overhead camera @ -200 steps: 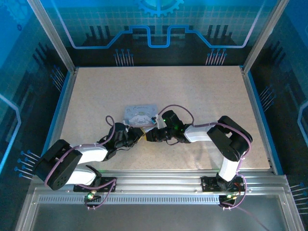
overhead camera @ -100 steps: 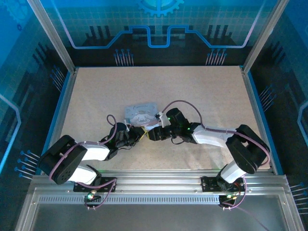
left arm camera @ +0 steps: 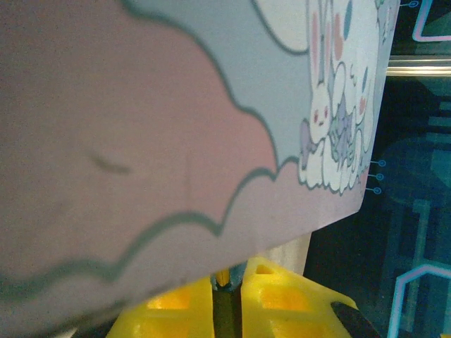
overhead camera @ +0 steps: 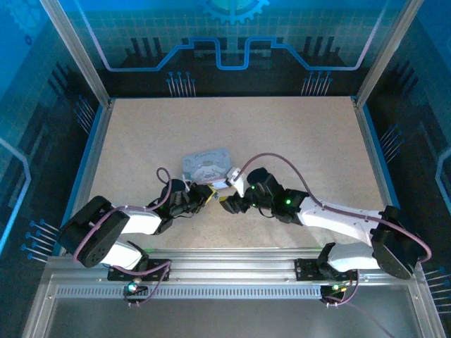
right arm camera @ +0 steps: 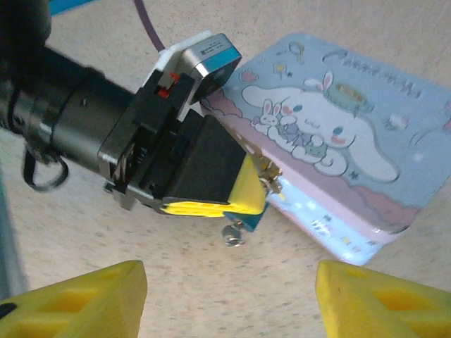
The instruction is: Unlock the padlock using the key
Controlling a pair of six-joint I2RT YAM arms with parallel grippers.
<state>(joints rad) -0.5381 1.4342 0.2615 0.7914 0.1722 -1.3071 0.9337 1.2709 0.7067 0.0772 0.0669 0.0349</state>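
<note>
Pinching left claw [right arm camera: 246,198]: tips pressed together at tin box [right arm camera: 338,141] front edge, contents unclear.
Right claw [right arm camera: 227,299]: spread wide, empty, over desk [right arm camera: 106,232].

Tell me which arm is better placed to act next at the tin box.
Left, probably: the left gripper is shut at the front edge of the tin box; the right gripper stands open, apart.

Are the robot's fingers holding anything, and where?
Right fingers are open, holding nothing. Left fingers are shut by the latch on the tin box; what they pinch cannot be told.
</note>
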